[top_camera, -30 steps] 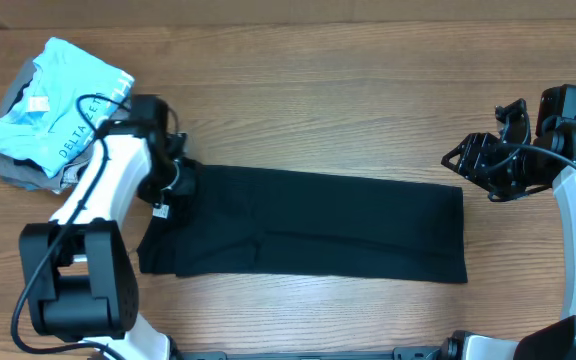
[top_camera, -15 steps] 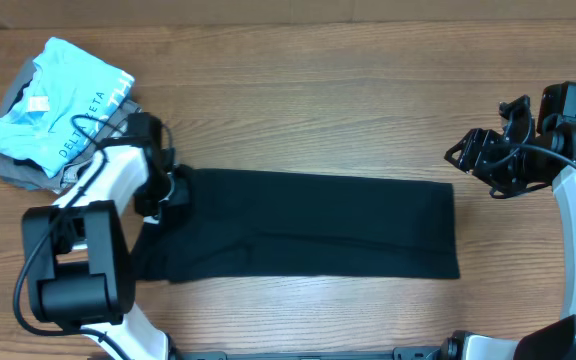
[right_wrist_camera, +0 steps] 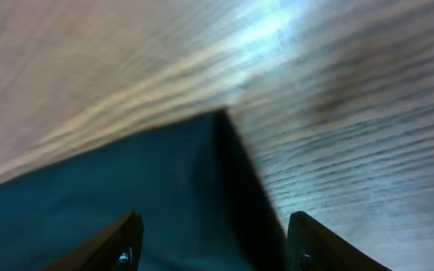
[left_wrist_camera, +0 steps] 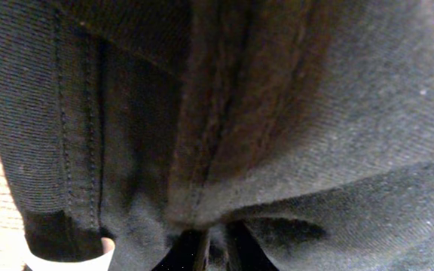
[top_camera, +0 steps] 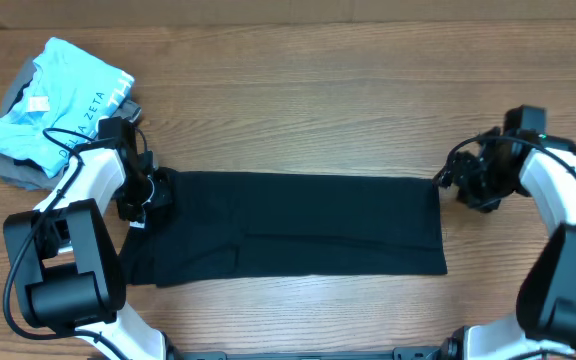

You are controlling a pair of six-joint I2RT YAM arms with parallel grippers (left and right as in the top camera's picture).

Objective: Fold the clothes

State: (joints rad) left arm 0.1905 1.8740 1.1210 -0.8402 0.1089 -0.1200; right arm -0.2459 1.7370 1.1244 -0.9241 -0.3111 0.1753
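Observation:
A black garment (top_camera: 288,225) lies flat as a long rectangle across the table's middle. My left gripper (top_camera: 153,190) is shut on its left top corner; the left wrist view is filled with bunched black cloth (left_wrist_camera: 262,113) pinched between the jaws (left_wrist_camera: 213,252). My right gripper (top_camera: 448,183) is open at the garment's right top corner. In the right wrist view the fingers (right_wrist_camera: 119,245) stand wide apart over the dark cloth corner (right_wrist_camera: 172,188), with nothing between them gripped.
A pile of folded clothes, light blue (top_camera: 58,95) on grey (top_camera: 23,170), sits at the far left. Bare wooden table (top_camera: 318,90) lies behind the garment and at the right (right_wrist_camera: 353,113).
The left gripper has pulled the garment leftward, so the whole black cloth shifted left. The right gripper has come down and left from beside the garment to its right top corner.

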